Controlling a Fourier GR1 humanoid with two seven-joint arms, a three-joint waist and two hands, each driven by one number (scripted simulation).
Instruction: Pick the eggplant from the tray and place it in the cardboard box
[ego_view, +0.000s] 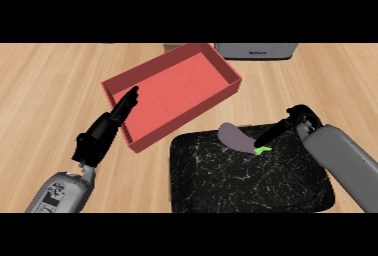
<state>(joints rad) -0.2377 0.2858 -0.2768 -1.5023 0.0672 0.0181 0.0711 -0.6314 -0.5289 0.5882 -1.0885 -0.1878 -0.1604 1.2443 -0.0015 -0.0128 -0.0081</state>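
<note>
Purple and still on the black tray (221, 195), the eggplant (238, 137) lies near the tray's far edge, green stem toward my right hand (289, 125) — whose fingers reach down at that stem end, though I cannot tell whether they have closed on it. Lifting and carrying are all still to do, I judge. My left hand (103, 132) rests open, fingers straight, at the red box (221, 62) — beside the tray on the pale wood counter (44, 90). A grey appliance (257, 51) sits behind.

A dull purple eggplant with a bright green stem (238, 137) is seen on a black tray veined with white marbling (244, 180). Beside that tray, a red open cardboard box (171, 94) is set on the light wood-grained bench (44, 90).
</note>
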